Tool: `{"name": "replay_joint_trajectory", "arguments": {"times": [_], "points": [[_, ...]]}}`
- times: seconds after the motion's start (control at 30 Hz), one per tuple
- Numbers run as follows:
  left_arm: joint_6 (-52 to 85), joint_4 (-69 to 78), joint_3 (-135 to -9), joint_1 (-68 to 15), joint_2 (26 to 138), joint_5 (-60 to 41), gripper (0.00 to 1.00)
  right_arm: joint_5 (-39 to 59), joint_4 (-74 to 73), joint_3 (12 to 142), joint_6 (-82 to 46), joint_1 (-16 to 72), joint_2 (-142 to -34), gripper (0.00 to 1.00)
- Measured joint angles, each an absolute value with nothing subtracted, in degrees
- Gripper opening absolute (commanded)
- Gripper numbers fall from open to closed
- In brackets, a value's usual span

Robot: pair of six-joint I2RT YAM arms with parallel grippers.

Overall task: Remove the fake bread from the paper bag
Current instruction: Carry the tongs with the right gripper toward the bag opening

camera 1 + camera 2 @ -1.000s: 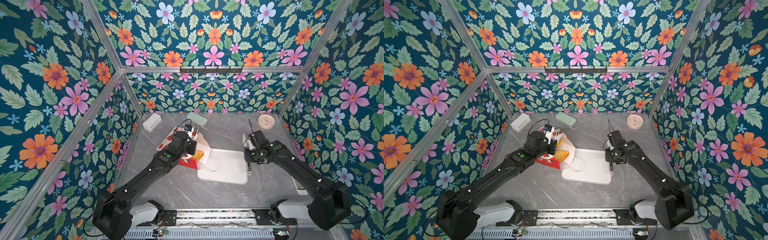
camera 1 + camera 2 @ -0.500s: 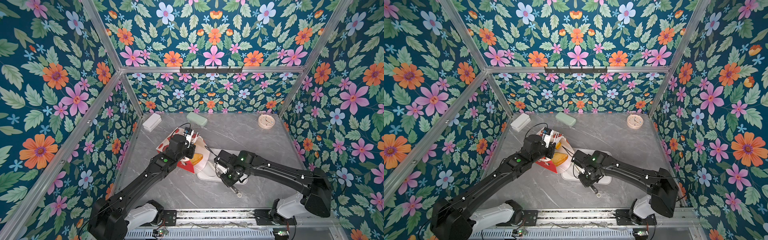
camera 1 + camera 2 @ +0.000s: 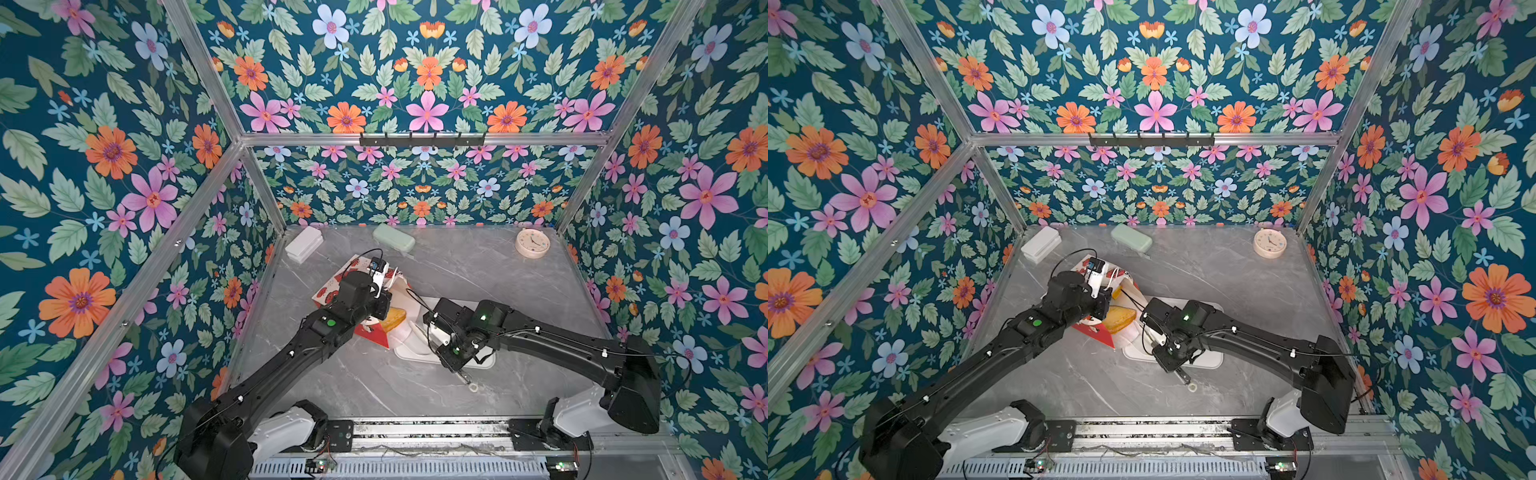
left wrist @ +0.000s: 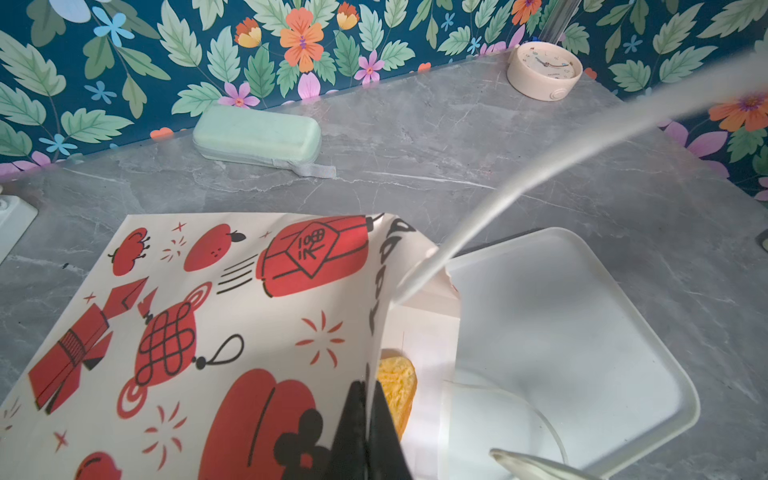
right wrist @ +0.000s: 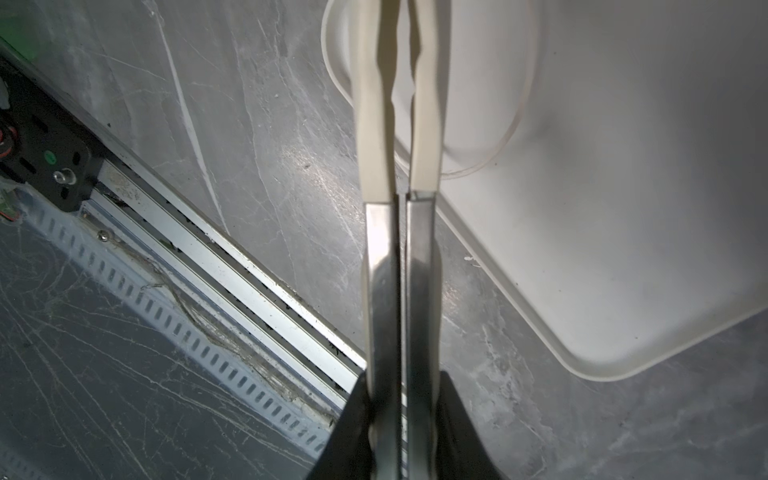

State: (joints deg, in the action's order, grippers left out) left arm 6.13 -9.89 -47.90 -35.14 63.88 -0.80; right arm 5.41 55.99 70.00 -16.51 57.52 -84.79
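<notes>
- The left pincer [image 4: 365, 415] is clenched on the upper rim of the paper bag [image 4: 232, 316]. One black finger is outside the paper and the other inside.
- The paper bag lies on its side on the grey marble desk [image 3: 478, 270]. Its printed face, with red lanterns and knots, is up, and its mouth is turned toward a white tray [image 4: 582, 332].
- One piece of fake bread [image 4: 397, 386], golden yellow, sits just inside the bag mouth, right beside the left pincer. In both top views the bread shows as a yellow wedge at the opening [image 3: 392, 319] [image 3: 1119, 318].
- A white cord handle [image 4: 540, 166] rises from the bag rim, blurred, across the left wrist view.
- The right pincer [image 5: 401, 415] is grasping a pair of tongs [image 5: 380, 270]. The tongs are metal with cream tips [image 5: 424, 104], and their two arms are pressed almost together.
- The cream tips hang over the tray's edge, above a second cord handle [image 5: 519, 104] that lies looped on the tray.
- In a top view the right pincer [image 3: 453, 353] hovers over the near side of the tray, just outside the bag mouth.
- Along the back of the desk, well apart from the bag, are a white box [image 3: 304, 245], a pale green case [image 3: 393, 237] and a small round clock [image 3: 532, 243].
</notes>
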Motion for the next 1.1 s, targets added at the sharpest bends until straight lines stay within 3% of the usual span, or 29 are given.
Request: {"name": "replay_joint_trajectory", "arguments": {"times": [0.53,0.77,0.87,1.1], "points": [[6.79,-9.85,-47.37,-35.64,63.75,-0.56,0.0,3.84,53.06,67.51,-17.89,57.49,-82.11,0.36],[7.16,-9.65,-47.0,-35.86,63.51,-0.32,0.0,3.38,51.7,66.32,-18.9,57.49,-80.86,0.23],[7.16,-9.43,-46.72,-35.94,63.31,-0.14,0.0,3.7,50.11,65.14,-19.53,57.47,-79.05,0.23],[7.16,-9.43,-46.52,-36.03,63.11,0.1,0.0,8.32,42.85,61.1,-23.81,56.49,-73.52,0.35]]}}
